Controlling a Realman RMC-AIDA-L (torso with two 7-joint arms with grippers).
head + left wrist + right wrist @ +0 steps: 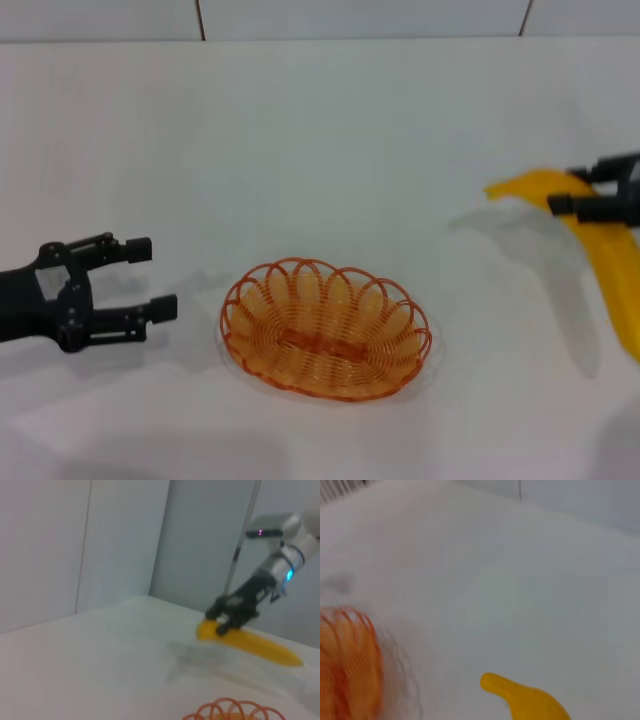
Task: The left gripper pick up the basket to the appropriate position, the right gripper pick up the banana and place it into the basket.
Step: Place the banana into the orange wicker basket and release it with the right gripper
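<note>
Basket: oval orange wire construction with looped rim, resting on the white table near centre. The black two-finger left gripper sits just beside the basket's left side, fingers apart, holding nothing. The black right gripper is clamped on the long curved yellow banana, raised above the table well right of the basket.

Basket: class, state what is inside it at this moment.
Nothing is inside the basket; only its own orange wire shows. The banana is off to the robot's right, held in the right claw. The left claw is open beside the basket.
</note>
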